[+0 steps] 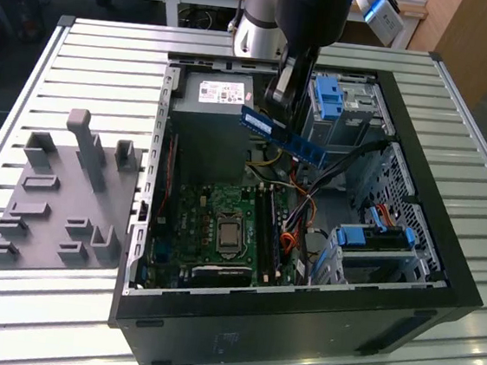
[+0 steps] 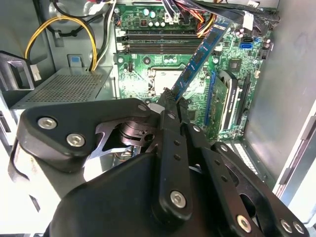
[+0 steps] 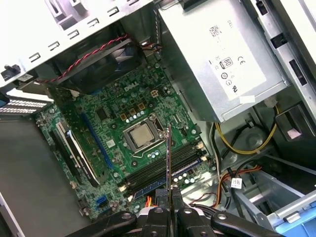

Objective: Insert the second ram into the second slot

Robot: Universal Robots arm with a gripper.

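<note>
The second ram (image 1: 285,138), a long dark-blue stick, hangs tilted in the air above the open computer case (image 1: 300,310). My gripper (image 1: 280,99) is shut near its middle, coming down from the back of the case. The second wrist view shows the ram (image 2: 200,57) sticking out from my gripper (image 2: 170,98) over the green motherboard (image 2: 148,79). In the first wrist view the ram (image 3: 169,153) appears edge-on, held by my gripper (image 3: 168,197) well above the dark memory slots (image 3: 163,173). The slots (image 1: 271,229) lie right of the processor socket (image 1: 225,233).
A grey power supply (image 1: 213,101) fills the case's back left. Blue drive-bay tabs (image 1: 327,95) stand close behind the ram, and more (image 1: 377,240) sit at the exterior view's right. Loose cables (image 1: 302,206) run beside the slots. A grey holder block (image 1: 60,189) rests on the slatted table.
</note>
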